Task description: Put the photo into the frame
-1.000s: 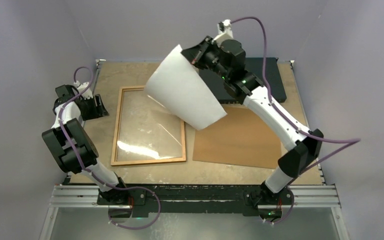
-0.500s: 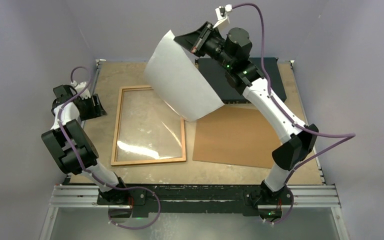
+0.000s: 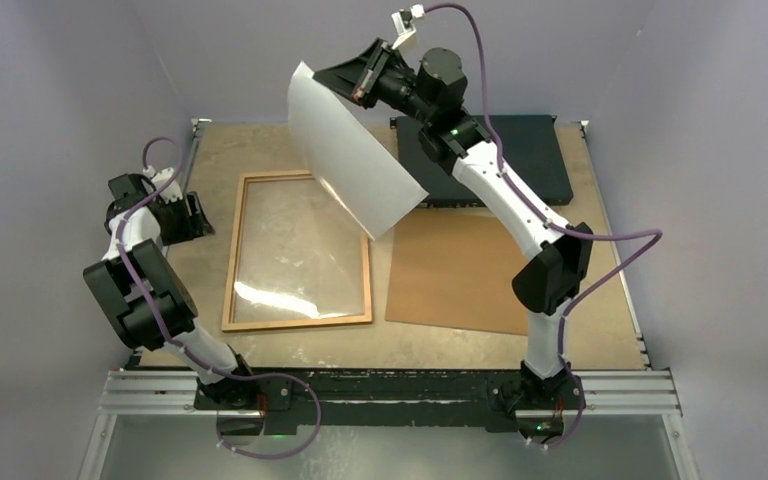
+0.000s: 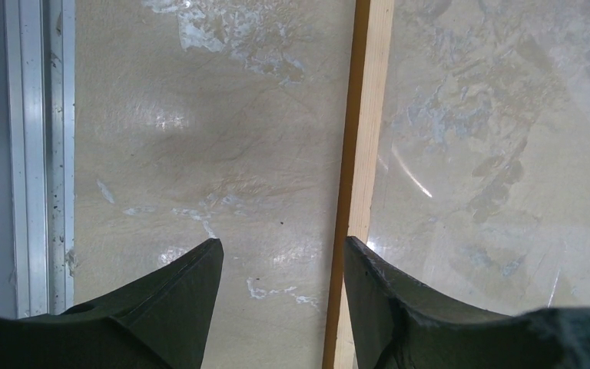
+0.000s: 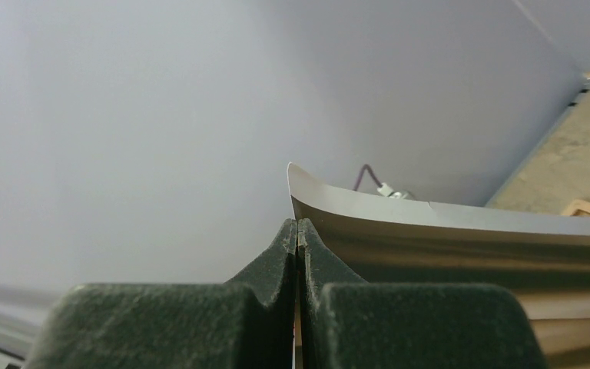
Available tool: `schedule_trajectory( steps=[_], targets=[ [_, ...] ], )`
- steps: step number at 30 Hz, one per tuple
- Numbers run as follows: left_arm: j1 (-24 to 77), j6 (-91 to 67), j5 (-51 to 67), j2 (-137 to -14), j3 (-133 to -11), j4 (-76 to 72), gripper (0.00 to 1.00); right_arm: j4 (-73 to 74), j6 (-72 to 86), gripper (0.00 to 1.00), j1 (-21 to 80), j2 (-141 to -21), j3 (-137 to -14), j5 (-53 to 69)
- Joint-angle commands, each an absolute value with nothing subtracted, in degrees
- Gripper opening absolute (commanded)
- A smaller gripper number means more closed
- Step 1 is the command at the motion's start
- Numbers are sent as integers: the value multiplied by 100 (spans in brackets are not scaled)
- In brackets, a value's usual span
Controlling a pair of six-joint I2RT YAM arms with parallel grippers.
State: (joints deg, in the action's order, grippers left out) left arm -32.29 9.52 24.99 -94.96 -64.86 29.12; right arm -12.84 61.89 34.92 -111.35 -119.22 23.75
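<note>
The frame (image 3: 232, 270) lies flat on the table (image 3: 280, 350), just left of the hardboard sheet (image 3: 470, 275). The photo (image 3: 345, 150), white back showing, hangs higher and further left than a second ago, its lower corner above the frame's right rail. The right gripper (image 3: 360, 85) pinches its top edge, jaws tight together. The left gripper (image 3: 195, 212) hovers half-spread and empty beside the frame's left rail.
</note>
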Motion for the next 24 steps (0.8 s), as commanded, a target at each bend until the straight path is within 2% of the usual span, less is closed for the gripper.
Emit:
schedule_trajectory(
  steps=[1,13,24],
  targets=[
    [-3305,852,2496,-9190,-6470,2769,58,-1701,6286,0,3801,-11007,-12465,2707],
    [-3361,658,2362,-9093,-6471,2701,58,-2213,6592,0,4294,-10903,-11998,2768],
    [-3384,508,2277,-9071,-6499,2716,58,-2658,6607,0,3837,-11047,-10908,2177]
  ],
)
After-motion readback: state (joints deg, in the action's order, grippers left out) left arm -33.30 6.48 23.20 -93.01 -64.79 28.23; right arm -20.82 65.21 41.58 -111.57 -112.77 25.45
